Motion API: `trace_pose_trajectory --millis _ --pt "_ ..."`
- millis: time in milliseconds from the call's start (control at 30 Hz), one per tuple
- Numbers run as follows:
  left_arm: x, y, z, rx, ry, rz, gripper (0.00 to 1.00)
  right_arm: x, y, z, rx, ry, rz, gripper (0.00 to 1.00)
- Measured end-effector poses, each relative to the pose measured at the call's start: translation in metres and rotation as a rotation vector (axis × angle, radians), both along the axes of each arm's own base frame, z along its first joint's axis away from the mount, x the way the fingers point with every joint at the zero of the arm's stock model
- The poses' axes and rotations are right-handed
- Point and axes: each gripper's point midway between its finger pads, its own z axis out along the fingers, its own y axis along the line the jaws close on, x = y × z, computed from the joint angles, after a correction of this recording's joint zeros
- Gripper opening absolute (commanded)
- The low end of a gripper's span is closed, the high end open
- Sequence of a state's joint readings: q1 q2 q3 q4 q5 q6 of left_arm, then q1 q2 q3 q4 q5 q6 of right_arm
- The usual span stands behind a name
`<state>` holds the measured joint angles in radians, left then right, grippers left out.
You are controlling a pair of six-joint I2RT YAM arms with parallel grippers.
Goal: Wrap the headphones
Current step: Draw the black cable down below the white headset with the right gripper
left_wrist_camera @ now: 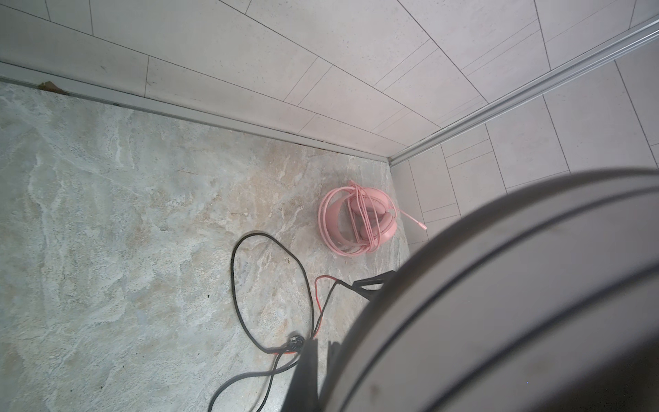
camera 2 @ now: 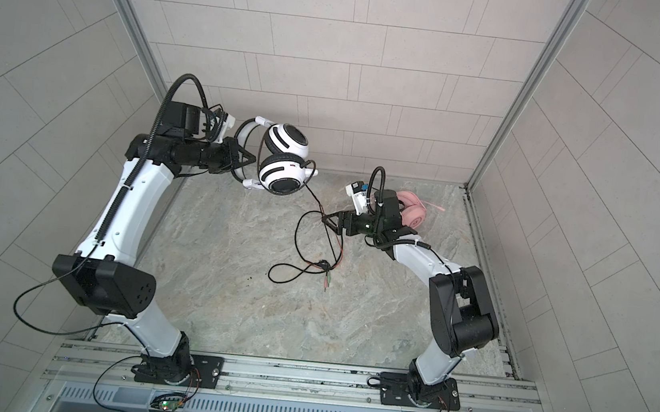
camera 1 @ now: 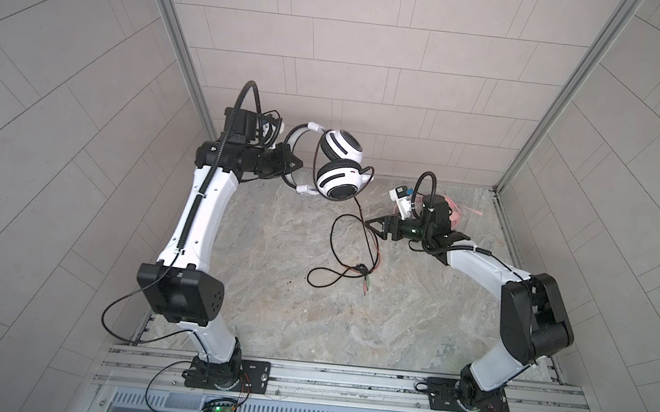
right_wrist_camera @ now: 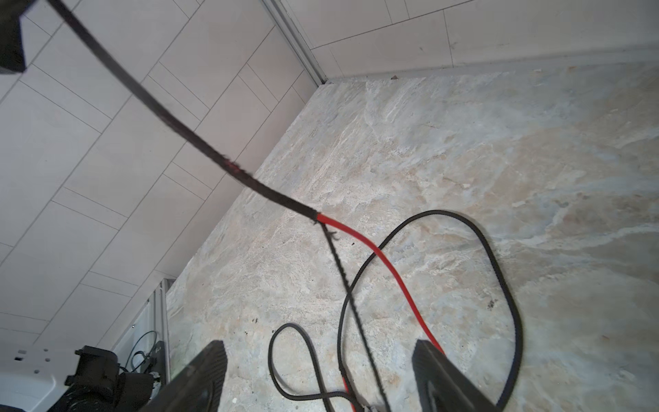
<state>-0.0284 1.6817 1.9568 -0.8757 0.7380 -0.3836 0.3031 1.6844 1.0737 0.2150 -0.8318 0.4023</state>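
- Holding the striped headset [camera 1: 337, 178] aloft by its headband in both top views, the left tool [camera 1: 294, 165] is pressed together on it, and the black cable [camera 1: 332, 236] trails onto the worktop [camera 1: 269, 292].
- Left wrist: the pink headset [left_wrist_camera: 356, 221] lies wrapped near the corner.
- Right wrist: the right tool [right_wrist_camera: 319, 346] is spread astride the cable. Next it must pinch and wind.

No legible text anywhere; tiny red marking [camera 1: 352, 172] on the white-and-black headphones [camera 1: 337, 178] illegible.

Raised left claw [camera 1: 299, 165] seems clamped tight; right claw [right_wrist_camera: 321, 345] gapes wide.
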Motion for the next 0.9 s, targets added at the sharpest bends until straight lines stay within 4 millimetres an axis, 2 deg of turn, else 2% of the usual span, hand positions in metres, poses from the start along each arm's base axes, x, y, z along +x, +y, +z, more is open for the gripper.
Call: trace_pose_trajectory --millis 67,100,233,367,433,600,733,833,900 --pt "-0.001 -0.001 0.006 -0.006 -0.006 -0.008 0.00 0.006 0.004 -0.019 -0.004 0.031 0.003 0.99" --pt "-0.002 -0.002 0.010 -0.010 -0.011 -0.013 0.00 0.009 0.006 -0.031 -0.007 0.050 0.002 0.99" --pt "-0.005 -0.004 0.021 -0.023 -0.029 -0.024 0.00 0.017 0.011 -0.069 -0.009 0.117 -0.002 0.99" --pt "-0.008 -0.007 0.032 -0.041 -0.037 -0.036 0.00 0.031 0.022 -0.090 0.027 0.147 -0.007 0.96" --pt "-0.008 -0.008 0.038 -0.050 -0.047 -0.039 0.00 0.034 0.029 -0.093 0.054 0.151 -0.009 0.83" --pt "-0.002 -0.007 0.056 -0.079 -0.075 -0.035 0.00 0.035 0.051 -0.083 0.158 0.141 0.006 0.34" --pt "0.003 -0.002 0.059 -0.091 -0.073 -0.017 0.00 0.035 0.052 -0.067 0.203 0.136 0.010 0.01" --pt "0.006 0.005 0.056 -0.090 -0.066 -0.001 0.00 0.034 0.042 -0.047 0.211 0.128 -0.006 0.00" --pt "0.008 0.010 0.055 -0.087 -0.062 0.013 0.00 0.031 0.035 -0.020 0.199 0.101 -0.011 0.00"
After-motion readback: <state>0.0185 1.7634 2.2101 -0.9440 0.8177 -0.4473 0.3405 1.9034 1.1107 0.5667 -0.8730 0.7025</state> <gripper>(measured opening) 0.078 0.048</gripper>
